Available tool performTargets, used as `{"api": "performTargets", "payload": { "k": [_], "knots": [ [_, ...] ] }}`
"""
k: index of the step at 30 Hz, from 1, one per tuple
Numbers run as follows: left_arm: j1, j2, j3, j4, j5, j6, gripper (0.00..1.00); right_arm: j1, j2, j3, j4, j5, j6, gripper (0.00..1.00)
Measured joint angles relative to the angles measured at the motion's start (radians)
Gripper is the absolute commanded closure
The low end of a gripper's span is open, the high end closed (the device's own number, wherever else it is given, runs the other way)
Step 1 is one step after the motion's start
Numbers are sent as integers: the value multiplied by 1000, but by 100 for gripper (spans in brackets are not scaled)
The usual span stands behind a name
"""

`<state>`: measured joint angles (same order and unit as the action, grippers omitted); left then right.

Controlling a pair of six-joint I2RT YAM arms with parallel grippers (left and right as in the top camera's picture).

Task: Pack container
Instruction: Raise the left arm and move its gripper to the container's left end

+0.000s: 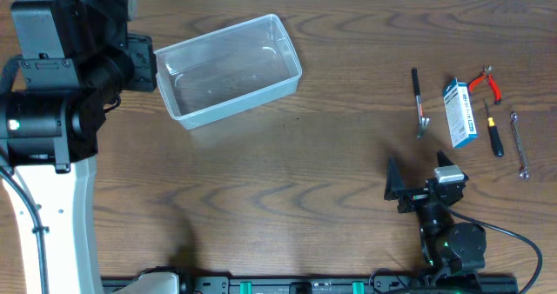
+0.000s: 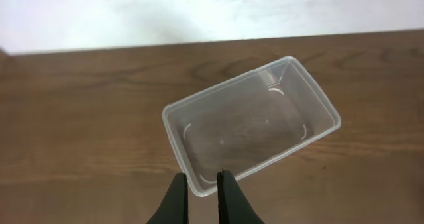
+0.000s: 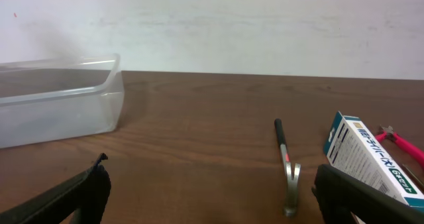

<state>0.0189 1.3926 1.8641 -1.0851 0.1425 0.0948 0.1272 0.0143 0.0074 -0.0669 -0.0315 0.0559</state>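
The container (image 1: 228, 68) is a clear plastic tub lying empty at the back left of the table. It also shows in the left wrist view (image 2: 252, 128) and at the left of the right wrist view (image 3: 59, 108). My left gripper (image 1: 146, 63) hovers by the tub's left end. Its fingers (image 2: 202, 184) are a narrow gap apart and hold nothing, with the tub's near corner showing between them. My right gripper (image 1: 422, 179) is wide open and empty, low over the table at the front right (image 3: 212, 191).
Ahead of the right gripper lie a small black-handled claw bar (image 1: 419, 103) (image 3: 287, 171), a blue-and-white cardboard box (image 1: 459, 113) (image 3: 368, 161), red-handled pliers (image 1: 487, 83), a screwdriver (image 1: 493, 130) and a wrench (image 1: 520, 144). A white wall stands behind the table.
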Motion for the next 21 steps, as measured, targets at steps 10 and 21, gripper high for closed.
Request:
{"api": "performTargets", "payload": {
  "k": [10, 21],
  "knots": [
    [157, 172, 0, -17, -14, -274, 94, 0, 0, 0, 0, 0, 0, 1],
    [209, 417, 0, -63, -8, -342, 84, 0, 0, 0, 0, 0, 0, 1]
  ]
}}
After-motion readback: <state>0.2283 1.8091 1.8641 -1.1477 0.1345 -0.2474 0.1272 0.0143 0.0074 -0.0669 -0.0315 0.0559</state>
